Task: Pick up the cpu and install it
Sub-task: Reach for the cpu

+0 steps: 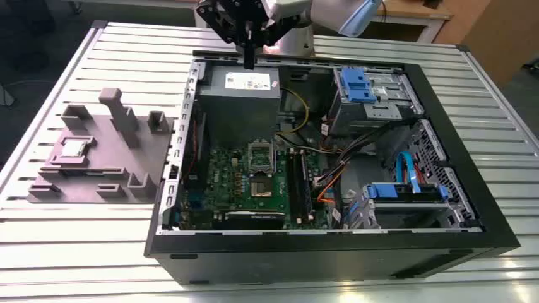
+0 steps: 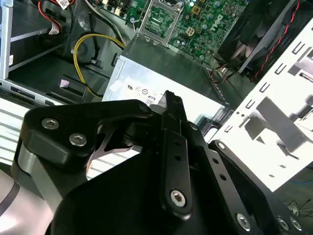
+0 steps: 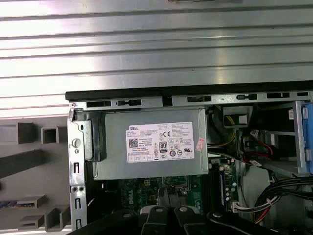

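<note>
Your fingers (image 1: 249,58) are narrow, tip against tip, with nothing between them. They point down over the grey power supply (image 1: 240,95), at the wall of the open computer case (image 1: 337,255) farthest from the exterior camera. In the second wrist view, 1 black fingertip (image 2: 173,105) stands in front of that box's white label. The cpu (image 1: 74,148) is well apart from the fingers. It lies flat in a recess of the grey fixture (image 1: 110,165) on the slatted worktop (image 1: 76,252), to the exterior view's left of the case. Inside the case, the green motherboard (image 1: 226,183) lies just beside the power supply, with its socket (image 1: 262,158) near the middle.
</note>
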Robot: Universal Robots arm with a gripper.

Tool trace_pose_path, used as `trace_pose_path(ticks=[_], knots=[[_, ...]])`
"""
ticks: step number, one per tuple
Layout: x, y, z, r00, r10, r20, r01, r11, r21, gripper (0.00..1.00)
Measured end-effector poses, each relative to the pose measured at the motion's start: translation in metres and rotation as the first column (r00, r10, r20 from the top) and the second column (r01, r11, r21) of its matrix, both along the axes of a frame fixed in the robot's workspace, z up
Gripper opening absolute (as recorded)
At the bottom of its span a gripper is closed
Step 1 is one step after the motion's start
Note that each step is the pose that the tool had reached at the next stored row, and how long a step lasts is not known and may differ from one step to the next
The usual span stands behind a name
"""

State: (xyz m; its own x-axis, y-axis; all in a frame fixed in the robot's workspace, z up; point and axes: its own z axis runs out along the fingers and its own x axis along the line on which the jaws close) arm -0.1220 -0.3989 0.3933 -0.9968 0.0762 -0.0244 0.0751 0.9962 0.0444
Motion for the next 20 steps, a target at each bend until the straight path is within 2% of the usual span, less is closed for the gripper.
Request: trace_pose_path(ticks=[11,20], knots=[[-0.0019,0.0,0.0,1.0,0.0,0.0001,0.0,1.0,0.0,0.1],[-0.0075,0.0,0.0,1.0,0.0,0.0,0.0,1.0,0.0,0.1]])
